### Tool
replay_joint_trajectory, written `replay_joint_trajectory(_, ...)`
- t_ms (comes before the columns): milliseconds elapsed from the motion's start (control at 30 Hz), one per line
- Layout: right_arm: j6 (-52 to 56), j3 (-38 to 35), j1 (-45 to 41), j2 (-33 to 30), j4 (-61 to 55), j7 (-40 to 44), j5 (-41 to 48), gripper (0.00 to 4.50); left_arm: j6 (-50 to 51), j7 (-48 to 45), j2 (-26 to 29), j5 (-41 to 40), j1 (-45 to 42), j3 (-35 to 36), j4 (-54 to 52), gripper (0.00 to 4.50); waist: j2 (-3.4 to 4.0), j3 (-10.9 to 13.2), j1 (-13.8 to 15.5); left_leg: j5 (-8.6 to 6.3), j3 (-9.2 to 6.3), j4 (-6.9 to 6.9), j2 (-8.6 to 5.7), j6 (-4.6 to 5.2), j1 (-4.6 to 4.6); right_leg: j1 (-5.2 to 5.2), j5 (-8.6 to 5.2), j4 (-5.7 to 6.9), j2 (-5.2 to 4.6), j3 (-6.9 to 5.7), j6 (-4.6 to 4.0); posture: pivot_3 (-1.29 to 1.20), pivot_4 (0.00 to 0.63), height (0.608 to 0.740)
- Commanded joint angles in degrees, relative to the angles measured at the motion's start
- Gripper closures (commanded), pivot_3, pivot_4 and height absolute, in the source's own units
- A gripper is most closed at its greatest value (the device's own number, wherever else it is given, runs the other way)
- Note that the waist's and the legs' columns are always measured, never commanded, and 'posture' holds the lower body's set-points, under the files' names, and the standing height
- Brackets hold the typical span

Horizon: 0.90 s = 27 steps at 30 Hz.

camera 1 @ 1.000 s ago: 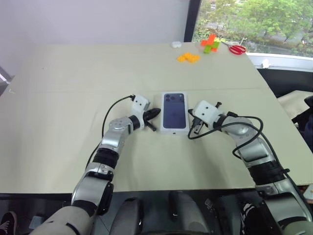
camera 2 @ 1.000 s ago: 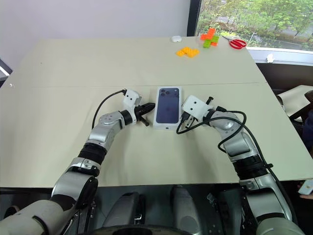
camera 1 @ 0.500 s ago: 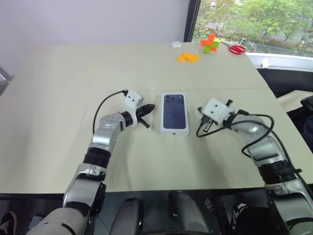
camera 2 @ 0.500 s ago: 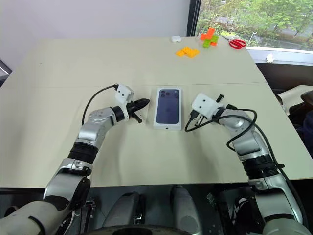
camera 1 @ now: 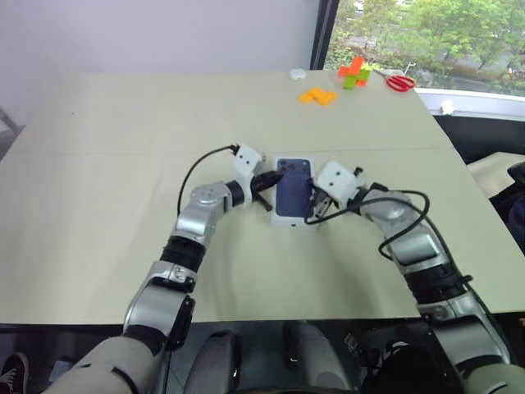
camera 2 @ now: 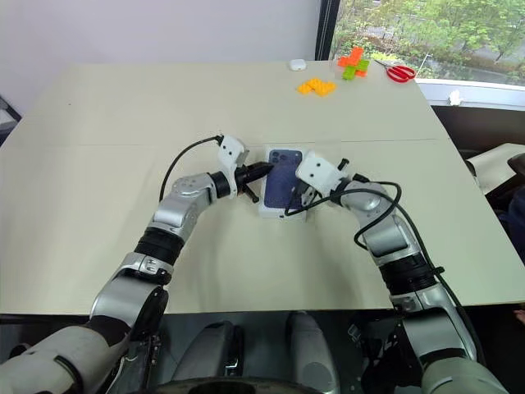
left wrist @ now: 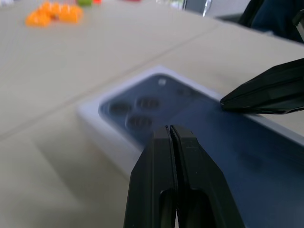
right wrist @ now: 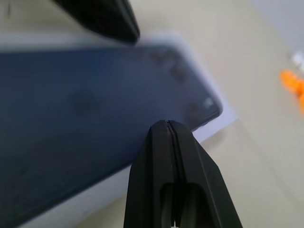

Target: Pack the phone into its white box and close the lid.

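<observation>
The lid (camera 1: 293,190), white with a dark blue phone picture on top, lies flat over the white box (camera 1: 292,220) at the middle of the table. The phone itself is hidden. My left gripper (camera 1: 268,182) is shut, and its tip reaches over the lid's left edge near the printed camera cluster. My right gripper (camera 1: 314,199) is shut too, its tip over the lid's right edge. In the left wrist view my left gripper (left wrist: 169,128) points across the lid (left wrist: 199,123), with the right gripper's fingers (left wrist: 266,92) coming in opposite. I cannot tell whether either tip touches the lid.
Orange blocks (camera 1: 316,96), green and orange blocks (camera 1: 354,72), red scissors (camera 1: 399,81) and a small white object (camera 1: 297,74) lie at the table's far right corner. The table's right edge runs close behind my right arm.
Half a second ago both grippers stood off the box to either side. Both have swung inward and now reach over the lid's edges. The box has not moved.
</observation>
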Motion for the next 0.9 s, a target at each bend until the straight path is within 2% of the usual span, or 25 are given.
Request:
replay_joint_trajectory(33,0.9,0.7,1.6,0.1,-2.1,-0.3,-1.2,4.5,-0.2,-0.1,1.5,3.3,1.4,-2.5,0.6,4.39,-0.01,0.0,0.0,0.0,0.0,0.0,0.0,0.0,0.03,0.02,0.0,0.01,0.0,0.0,0.0,0.0,0.15,0.74)
replay_joint_trajectory(300,3.3,-1.9,0.7,-1.2,-4.9,1.4,1.2,4.5,3.0,-1.9,3.3,1.6,2.5,-1.4,-4.8,4.39,-0.04,0.0,-0.1,0.0,-0.04,0.0,0.06,-0.01,0.35,0.28,-0.02,0.02,0.07,0.02,0.02,0.0,0.15,0.74)
replay_joint_trajectory(567,10.3,-5.8,3.1,-1.4,-15.0,6.0,9.4,4.5,12.8,-5.8,5.2,-5.8,7.1,0.2,-21.9,4.39,-0.03,0.0,0.0,0.0,-0.18,-0.01,0.08,0.0,0.04,-0.01,-0.01,0.04,0.04,0.03,0.02,0.0,0.15,0.74)
replay_joint_trajectory(700,10.4,-2.7,6.5,-2.1,-15.7,5.9,7.7,4.5,11.8,-5.9,6.7,-1.9,9.3,-4.4,-22.5,4.39,-0.03,0.0,0.0,0.0,-0.21,-0.01,0.07,0.0,0.14,0.09,-0.02,0.02,0.05,0.01,0.02,0.0,0.15,0.74)
replay_joint_trajectory(800,10.5,-1.3,7.8,-2.2,-16.1,5.7,7.0,4.5,16.4,-5.5,7.0,-2.1,9.5,-5.7,-24.0,4.39,-0.03,0.0,-0.1,0.0,-0.14,0.0,0.06,0.0,0.13,0.08,-0.02,0.02,0.04,0.05,0.02,0.0,0.15,0.74)
replay_joint_trajectory(900,10.1,-0.7,7.9,-2.6,-15.8,5.3,5.8,4.5,15.2,-6.2,9.6,1.1,10.1,-8.3,-23.8,4.39,-0.07,-0.1,-0.1,0.0,-0.12,0.02,0.06,0.0,0.21,0.14,-0.02,0.01,0.05,0.06,0.03,0.0,0.15,0.74)
